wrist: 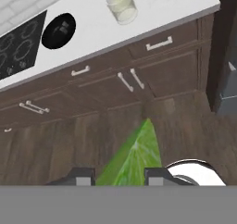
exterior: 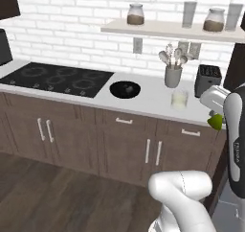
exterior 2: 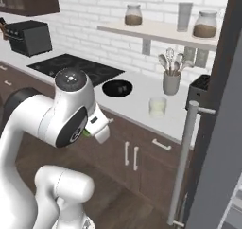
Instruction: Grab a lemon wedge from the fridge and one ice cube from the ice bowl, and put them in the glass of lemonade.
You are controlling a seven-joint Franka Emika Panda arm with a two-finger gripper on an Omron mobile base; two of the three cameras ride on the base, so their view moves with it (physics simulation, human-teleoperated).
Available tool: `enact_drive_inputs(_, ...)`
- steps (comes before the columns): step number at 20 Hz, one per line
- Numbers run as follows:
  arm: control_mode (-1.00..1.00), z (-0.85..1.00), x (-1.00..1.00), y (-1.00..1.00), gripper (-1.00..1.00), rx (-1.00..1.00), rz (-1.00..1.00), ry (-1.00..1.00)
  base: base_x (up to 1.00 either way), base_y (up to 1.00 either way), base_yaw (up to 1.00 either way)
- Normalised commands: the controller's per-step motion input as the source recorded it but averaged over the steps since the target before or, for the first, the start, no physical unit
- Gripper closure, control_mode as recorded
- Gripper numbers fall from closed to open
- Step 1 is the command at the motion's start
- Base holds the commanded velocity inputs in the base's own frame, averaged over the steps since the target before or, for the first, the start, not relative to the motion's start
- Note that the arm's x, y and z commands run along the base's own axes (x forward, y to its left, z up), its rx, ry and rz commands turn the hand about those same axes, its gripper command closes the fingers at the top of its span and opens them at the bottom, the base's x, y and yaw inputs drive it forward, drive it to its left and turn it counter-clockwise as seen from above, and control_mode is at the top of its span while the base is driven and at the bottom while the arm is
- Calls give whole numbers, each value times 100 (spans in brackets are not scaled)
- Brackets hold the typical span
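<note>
The fingers (wrist: 119,177) pinch the lemon wedge (wrist: 134,156) at lower centre, above open floor; the tabletop (wrist: 152,12) edge crosses the upper frame.

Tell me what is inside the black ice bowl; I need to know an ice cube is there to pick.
The ice bowl sits on the counter beside the cooktop. A small pale glint shows near its middle; whether it is an ice cube is too dark to tell.
</note>
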Motion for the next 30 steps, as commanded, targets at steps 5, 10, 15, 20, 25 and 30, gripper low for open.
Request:
enact_drive_inputs(5, 100, 0, 0, 0, 100, 0, 0, 0, 100, 21, -37)
enact_drive_inputs(10, 100, 0, 0, 0, 100, 0, 0, 0, 100, 37, -40)
enact_drive_inputs(15, 100, 0, 0, 0, 100, 0, 0, 0, 93, 39, -27)
enact_drive_inputs(20, 100, 0, 0, 0, 100, 0, 0, 0, 42, -24, -20)
enact_drive_inputs(25, 100, 0, 0, 0, 100, 0, 0, 0, 15, -11, -10)
enact_drive_inputs(30, 100, 0, 0, 0, 100, 0, 0, 0, 22, 5, -26)
